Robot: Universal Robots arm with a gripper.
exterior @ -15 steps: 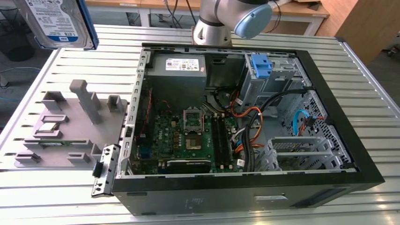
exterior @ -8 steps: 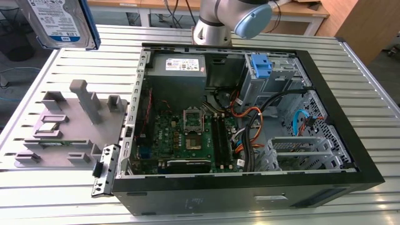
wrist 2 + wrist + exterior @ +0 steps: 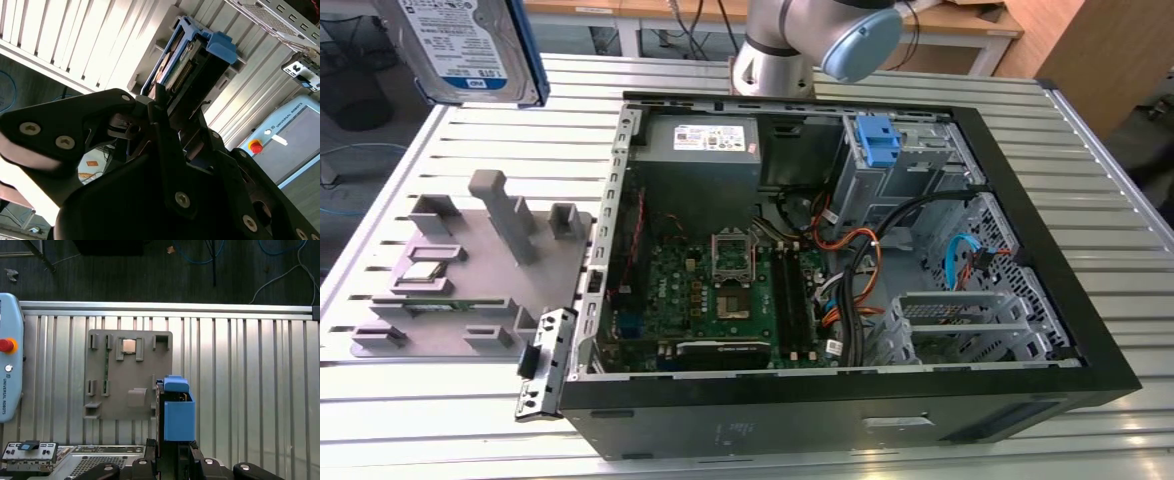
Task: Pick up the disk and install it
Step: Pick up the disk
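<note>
The disk (image 3: 460, 45), a flat silver-grey hard drive with a blue-and-white label and blue plastic side rails, hangs in the air at the exterior view's upper left; it is above the ribbed aluminium surface (image 3: 454, 400) and well apart from the open black computer case (image 3: 827, 400). It stands on edge with its labelled face towards that camera and its long axis close to vertical, leaning a little. In both wrist views the black gripper (image 3: 167, 100) (image 3: 172, 457) has its jaws pinching the disk by its flat faces, so that the blue-railed end (image 3: 210, 42) (image 3: 177, 415) points away from the wrist, down towards the surface. Below it lies a grey plastic fixture plate (image 3: 567, 270) (image 3: 120, 407) with upright slots holding small parts; the disk hovers over the plate's edge. Inside the case are a grey power-supply box with a white sticker (image 3: 714, 140), a green motherboard (image 3: 720, 290), a tangle of orange and black cables (image 3: 854, 250) and a bare blue plastic bracket (image 3: 874, 140) in the drive cage; the light grey robot arm (image 3: 814, 40) rises just behind the case.
</note>
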